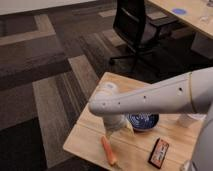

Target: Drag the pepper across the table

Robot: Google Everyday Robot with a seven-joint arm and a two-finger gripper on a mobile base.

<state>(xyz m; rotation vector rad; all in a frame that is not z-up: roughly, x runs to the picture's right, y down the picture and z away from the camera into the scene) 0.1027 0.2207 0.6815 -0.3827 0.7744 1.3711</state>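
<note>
The pepper (109, 150), slender and orange-red, lies on the light wooden table (82, 140) near its front edge, with its tapered end pointing toward the back. My gripper (113, 130) hangs from the pale arm that reaches in from the right. It sits above the pepper, and whether it touches the pepper cannot be made out.
A blue patterned bowl (143, 120) sits right of the gripper. A dark packet with orange markings (159, 152) lies at the front right and a white cup (190, 120) at the right. A black office chair (134, 25) and a pale desk (192, 15) stand behind the table.
</note>
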